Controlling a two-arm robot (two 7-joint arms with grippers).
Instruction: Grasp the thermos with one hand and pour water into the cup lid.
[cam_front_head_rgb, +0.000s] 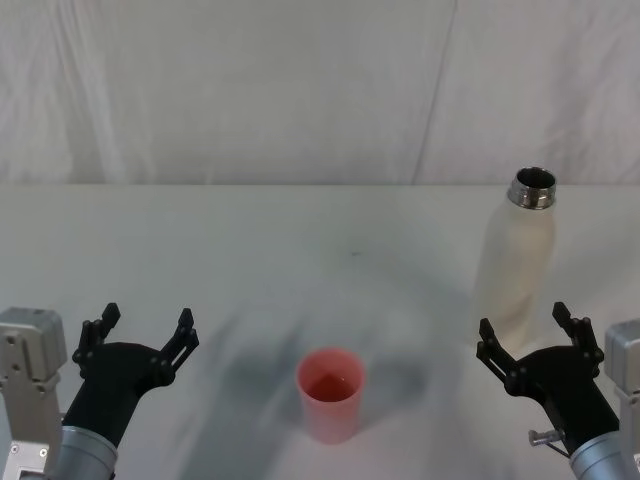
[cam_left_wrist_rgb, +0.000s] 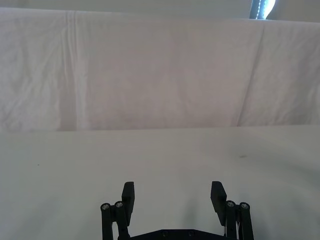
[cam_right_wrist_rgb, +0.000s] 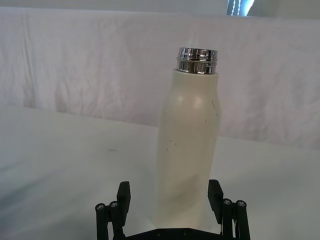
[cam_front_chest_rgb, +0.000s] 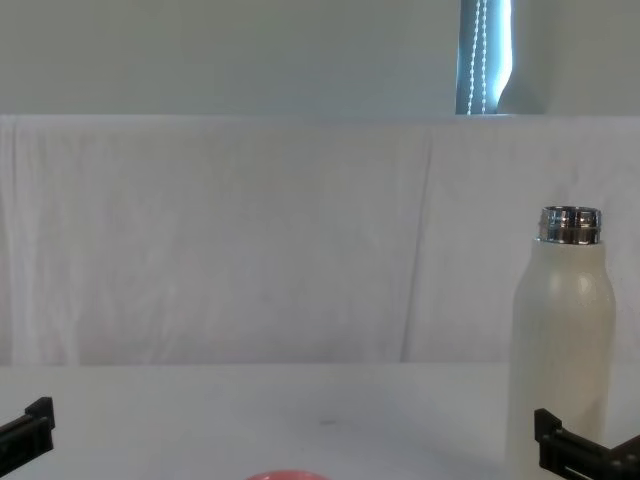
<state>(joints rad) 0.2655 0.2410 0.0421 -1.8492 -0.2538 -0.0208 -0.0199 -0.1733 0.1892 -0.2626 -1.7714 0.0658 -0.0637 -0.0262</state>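
The thermos stands upright on the right of the table, cream-white with an open steel neck; it also shows in the right wrist view and the chest view. My right gripper is open just in front of its base, fingers spread to either side, not touching it. The pink-red cup lid stands upright near the table's front middle; its rim peeks into the chest view. My left gripper is open at the front left, holding nothing, also seen from its own wrist.
A white cloth hangs as a backdrop behind the table. Bare table lies between the cup lid and the thermos.
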